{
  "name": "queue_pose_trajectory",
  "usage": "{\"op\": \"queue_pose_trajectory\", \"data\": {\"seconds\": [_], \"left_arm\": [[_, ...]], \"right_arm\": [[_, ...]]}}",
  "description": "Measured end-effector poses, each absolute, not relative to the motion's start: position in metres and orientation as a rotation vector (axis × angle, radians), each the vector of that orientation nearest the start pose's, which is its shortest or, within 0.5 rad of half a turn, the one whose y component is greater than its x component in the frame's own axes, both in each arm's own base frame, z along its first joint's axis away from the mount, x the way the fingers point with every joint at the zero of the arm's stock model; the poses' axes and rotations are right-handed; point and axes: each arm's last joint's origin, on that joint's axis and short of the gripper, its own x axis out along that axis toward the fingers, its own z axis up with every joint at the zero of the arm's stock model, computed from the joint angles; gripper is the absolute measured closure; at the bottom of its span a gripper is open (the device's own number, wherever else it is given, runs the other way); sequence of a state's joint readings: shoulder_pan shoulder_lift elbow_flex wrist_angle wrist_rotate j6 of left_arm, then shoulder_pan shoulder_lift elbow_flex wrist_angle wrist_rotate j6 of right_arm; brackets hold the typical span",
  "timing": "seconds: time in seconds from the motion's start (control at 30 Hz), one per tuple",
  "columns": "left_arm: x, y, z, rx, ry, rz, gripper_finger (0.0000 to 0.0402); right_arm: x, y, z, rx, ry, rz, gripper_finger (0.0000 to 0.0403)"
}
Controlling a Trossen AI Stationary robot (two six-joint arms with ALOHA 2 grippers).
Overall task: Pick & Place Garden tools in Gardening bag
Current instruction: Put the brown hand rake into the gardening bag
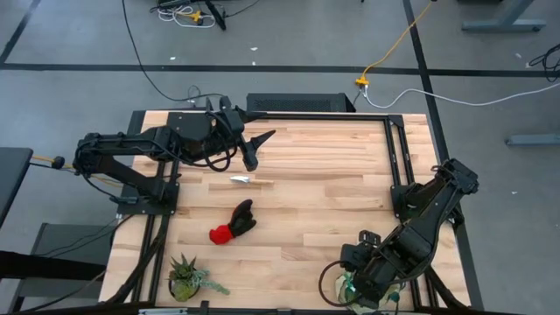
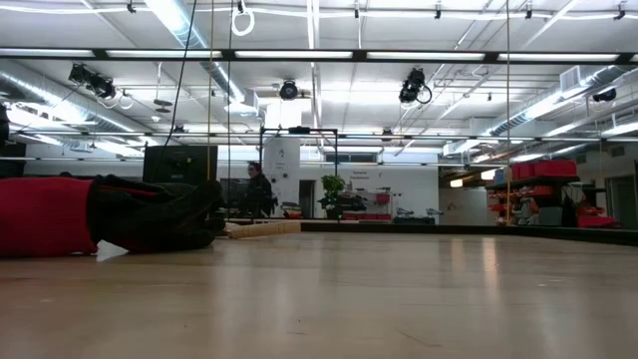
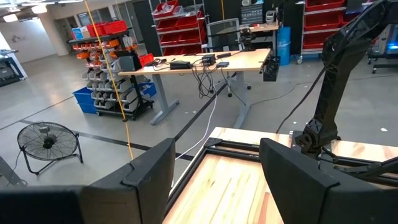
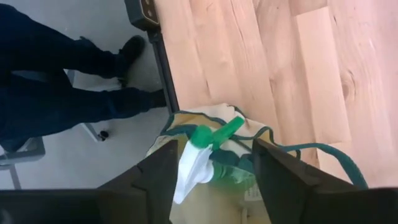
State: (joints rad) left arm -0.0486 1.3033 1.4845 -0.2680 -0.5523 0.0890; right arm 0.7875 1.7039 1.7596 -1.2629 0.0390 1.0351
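Right gripper [image 4: 211, 165] over gardening bag [image 4: 249, 134], worktop [image 1: 332, 184] 5 o'clock corner.
Fingers spread; green piece [image 4: 214, 138] lies in the bag mouth. Left gripper [image 1: 254, 149] spread at 11 o'clock; trowel [image 1: 249, 180], gloves [image 1: 234, 222] mid-worktop.

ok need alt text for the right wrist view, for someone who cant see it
Between the right gripper's open dark fingers, a bright green piece with a white handle sits at the mouth of a beige gardening bag with green trim, at the wooden table's edge. A person's dark-trousered legs stand on the floor beside it.

Left claw [image 1: 260, 140] hangs with fingers spread at the far left; right claw [image 1: 360, 293], fingers apart, points down at the near right edge.
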Motion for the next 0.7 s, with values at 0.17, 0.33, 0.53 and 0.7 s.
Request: {"op": "queue_pose_trajectory", "data": {"seconds": [0.17, 0.33, 0.53, 0.7], "left_arm": [[0.273, 0.002, 0.453, 0.113, 0.106, 0.499, 0.0161], [0.272, 0.001, 0.454, 0.112, 0.103, 0.478, 0.0161], [0.263, 0.0, 0.454, 0.071, 0.129, 0.412, 0.0161], [0.258, -0.001, 0.452, 0.045, 0.163, 0.372, 0.0161]], "right_arm": [[0.236, 0.224, 0.353, 0.41, 1.288, -0.002, 0.0187], [0.235, 0.201, 0.372, 0.455, 1.207, -0.035, 0.0191], [0.23, 0.173, 0.392, 0.391, 1.053, -0.091, 0.02], [0.23, 0.156, 0.398, 0.306, 1.019, -0.105, 0.0202]]}}
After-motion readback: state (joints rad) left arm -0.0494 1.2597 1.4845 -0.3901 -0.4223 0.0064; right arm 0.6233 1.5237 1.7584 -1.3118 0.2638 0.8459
